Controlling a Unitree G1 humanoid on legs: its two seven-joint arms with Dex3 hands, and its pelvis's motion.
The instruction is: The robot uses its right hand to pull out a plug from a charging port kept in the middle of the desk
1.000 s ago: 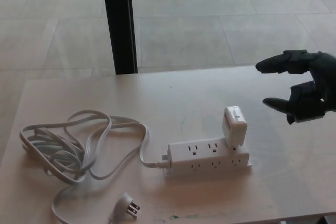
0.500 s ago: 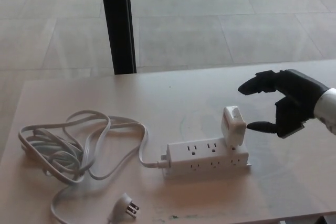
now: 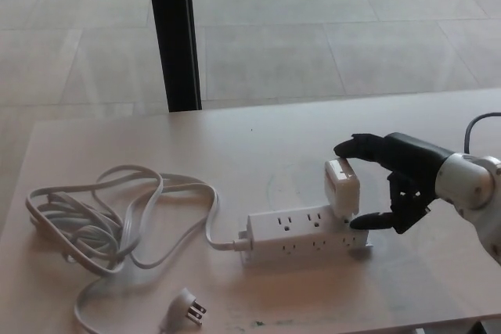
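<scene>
A white power strip (image 3: 305, 234) lies in the middle of the pale desk (image 3: 258, 154). A white block plug (image 3: 341, 188) stands in its right end, leaning slightly. My black right hand (image 3: 390, 177) is open around the plug from the right: upper fingers (image 3: 362, 147) sit just above its top, the thumb (image 3: 369, 221) lies low beside its base. No grip on the plug shows. The left hand is out of the picture.
The strip's white cord (image 3: 102, 220) lies coiled on the left of the desk, ending in a loose pronged plug (image 3: 186, 310) near the front edge. A black post (image 3: 174, 33) stands behind the desk over a tiled floor.
My right hand has moved left and down from the desk's right side to bracket the plug. The camera has shifted slightly.
</scene>
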